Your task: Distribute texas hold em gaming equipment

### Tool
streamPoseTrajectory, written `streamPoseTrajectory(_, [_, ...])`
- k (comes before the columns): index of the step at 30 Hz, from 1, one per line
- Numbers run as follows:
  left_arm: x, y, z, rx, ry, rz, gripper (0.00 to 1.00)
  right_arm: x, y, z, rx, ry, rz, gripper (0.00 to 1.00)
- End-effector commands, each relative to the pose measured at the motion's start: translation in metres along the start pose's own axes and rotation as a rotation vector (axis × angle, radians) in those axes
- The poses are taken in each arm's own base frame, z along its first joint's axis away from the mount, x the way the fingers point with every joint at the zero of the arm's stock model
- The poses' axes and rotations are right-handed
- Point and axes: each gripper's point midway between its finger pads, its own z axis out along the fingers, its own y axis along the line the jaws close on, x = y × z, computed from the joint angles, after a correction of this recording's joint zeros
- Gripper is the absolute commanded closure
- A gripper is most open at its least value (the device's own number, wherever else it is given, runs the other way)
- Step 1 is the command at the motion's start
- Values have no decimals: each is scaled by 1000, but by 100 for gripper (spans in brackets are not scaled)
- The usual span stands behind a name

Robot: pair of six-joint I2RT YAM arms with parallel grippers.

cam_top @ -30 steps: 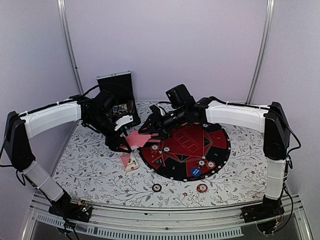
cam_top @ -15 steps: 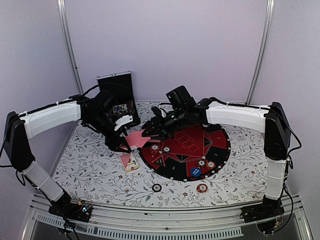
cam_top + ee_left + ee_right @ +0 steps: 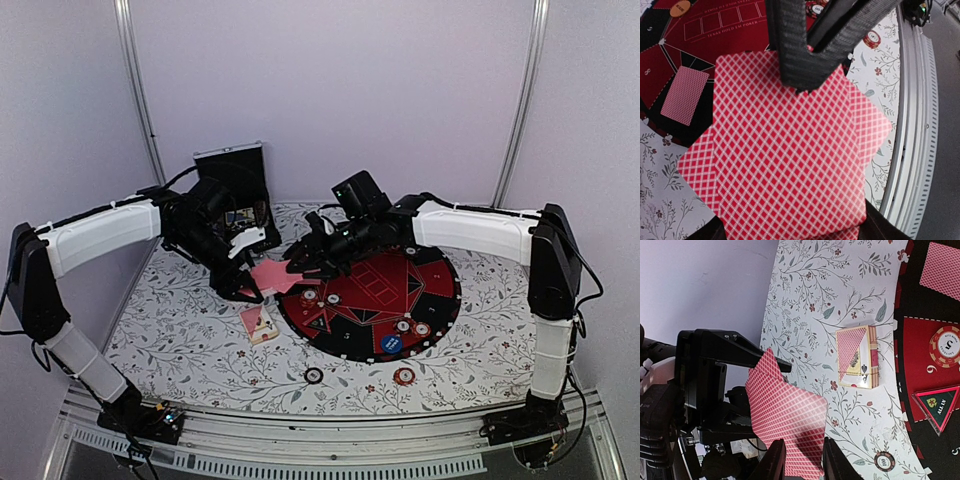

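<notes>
Taking 12 o'clock as the far side of the top view, your left claw (image 3: 247,288) is part open around a fan of cards (image 3: 278,277). The fan has its pink-red diamond backs up and is raised over the floral table (image 3: 180,330), just off the 9 o'clock rim of the round mat (image 3: 432,285). In the left wrist view your right claw's dark fingers (image 3: 790,45) reach over the fan's 12 o'clock edge. The cards spread down from there and fill most of that picture.

Your right claw (image 3: 303,265) reaches in from 3 o'clock, its tips at the fan's 2 o'clock corner. In the right wrist view its two fingertips (image 3: 774,460) stand on either side of one corner of the fan, with card showing in the narrow gap between them. You cannot tell whether the pads actually press the card.

The deck (image 3: 259,324) lies flat on the table at 6 o'clock of the fan, beside the mat's 8 o'clock rim and apart from both claws. A single card (image 3: 684,95) lies face down on the mat. Two rim chips (image 3: 310,295) sit near the mat's 9 o'clock edge, just at 5 o'clock of the right claw. A dark chip (image 3: 314,375) and an orange-red chip (image 3: 404,376) lie on the table at 6 o'clock of the mat, well apart from both claws. The black case (image 3: 235,190) stands open at 12 o'clock of the left claw.
</notes>
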Motion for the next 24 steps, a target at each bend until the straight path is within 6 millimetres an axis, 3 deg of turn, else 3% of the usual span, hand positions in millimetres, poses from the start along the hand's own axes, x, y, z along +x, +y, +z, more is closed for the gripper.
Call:
streamPoseTrajectory(1, [-15, -5, -12, 6, -45, 34, 91, -10, 25, -8, -32, -46, -66, 69])
streamPoseTrajectory(14, [-12, -7, -10, 18, -35, 28, 91, -12, 22, -7, -11, -69, -80, 84])
streamPoseTrajectory(17, [-13, -8, -10, 24, -37, 27, 91, -12, 13, -4, 24, -75, -86, 87])
streamPoseTrajectory(20, [-12, -9, -11, 27, -34, 27, 91, -9, 6, 1, 32, -65, -87, 86])
streamPoseTrajectory(24, [-13, -9, -12, 23, -37, 30, 91, -10, 5, 3, 25, -76, -88, 77])
